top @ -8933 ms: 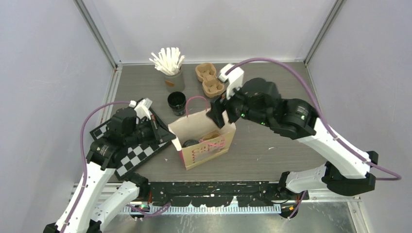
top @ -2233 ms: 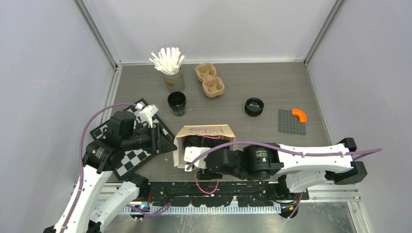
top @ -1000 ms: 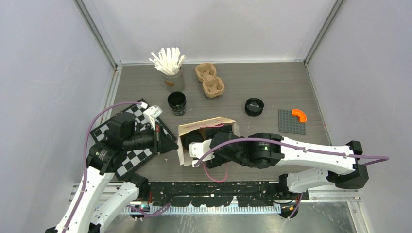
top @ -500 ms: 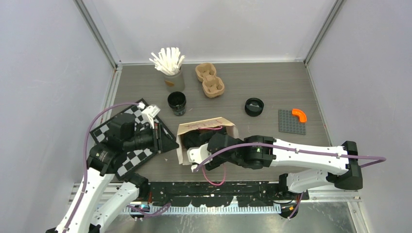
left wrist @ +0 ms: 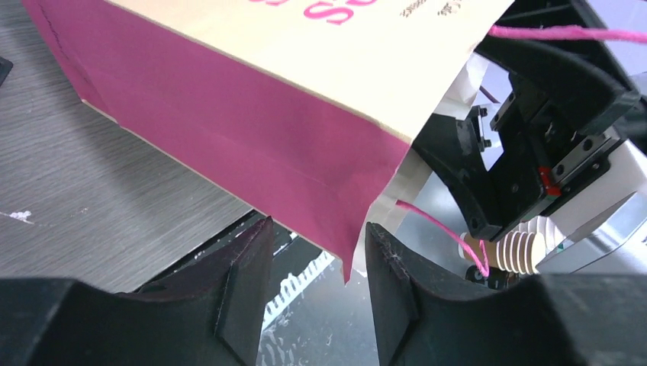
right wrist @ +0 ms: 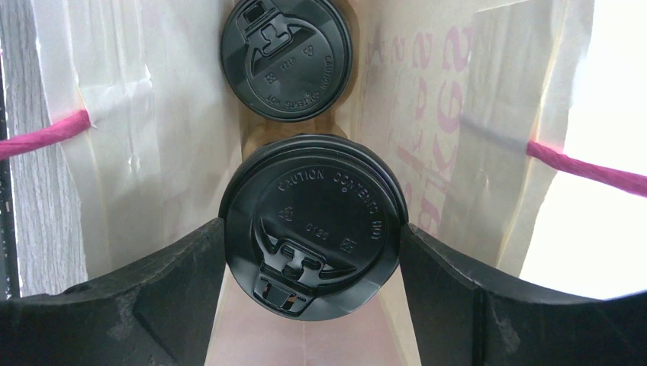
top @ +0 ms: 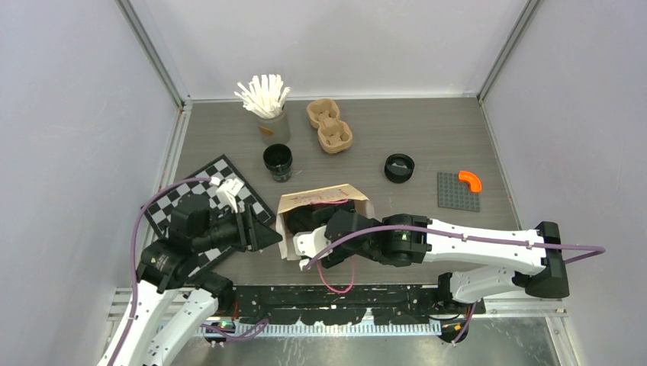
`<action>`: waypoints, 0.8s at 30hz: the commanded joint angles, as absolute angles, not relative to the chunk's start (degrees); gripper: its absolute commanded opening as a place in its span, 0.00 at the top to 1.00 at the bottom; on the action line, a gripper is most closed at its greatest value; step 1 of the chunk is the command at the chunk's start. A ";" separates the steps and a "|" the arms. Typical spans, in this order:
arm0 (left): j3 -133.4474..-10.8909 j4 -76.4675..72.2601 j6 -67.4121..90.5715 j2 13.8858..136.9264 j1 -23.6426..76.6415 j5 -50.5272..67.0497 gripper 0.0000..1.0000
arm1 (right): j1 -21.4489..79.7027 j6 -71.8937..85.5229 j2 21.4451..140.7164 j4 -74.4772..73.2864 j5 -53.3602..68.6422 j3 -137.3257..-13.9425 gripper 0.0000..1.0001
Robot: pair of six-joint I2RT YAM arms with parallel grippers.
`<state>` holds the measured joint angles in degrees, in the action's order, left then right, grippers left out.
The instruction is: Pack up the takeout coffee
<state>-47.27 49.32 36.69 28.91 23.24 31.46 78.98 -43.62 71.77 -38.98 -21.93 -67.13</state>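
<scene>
- Where has the coffee got to?
- Two of the cups are inside the paper bag (top: 326,200), which is tipped over near the middle of the desk (top: 427,130) with its mouth towards the right arm. The right wrist view shows a lidded cup (right wrist: 311,225) close to the mouth and a second lidded cup (right wrist: 286,57) just beyond it, deeper in.
- What are the right fingers (right wrist: 175,282) doing?
- They reach in through the mouth and press on both sides of the nearer lid, gripping that cup.
- And the left fingers (left wrist: 244,282)?
- They stand apart just left of the bag. A corner of its pink side hangs in the gap, and neither finger pinches it.
- Is any coffee outside the bag?
- An open black cup (top: 278,162) stands just beyond the bag, near a grey cup of white sticks (top: 268,114). A round black lid (top: 399,168) lies to the right, well apart from that cup.
</scene>
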 commanded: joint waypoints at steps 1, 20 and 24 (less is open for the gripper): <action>-46.81 43.80 38.85 29.80 23.30 31.29 0.50 | 78.85 -43.04 70.51 -36.79 -22.24 -66.54 0.23; -46.32 38.72 39.67 32.98 23.34 36.26 1.00 | 75.01 -49.05 68.01 -28.93 -19.07 -59.19 0.24; -46.45 38.62 39.43 32.98 23.29 37.29 1.00 | 74.84 -50.60 68.88 -27.49 -18.63 -57.86 0.24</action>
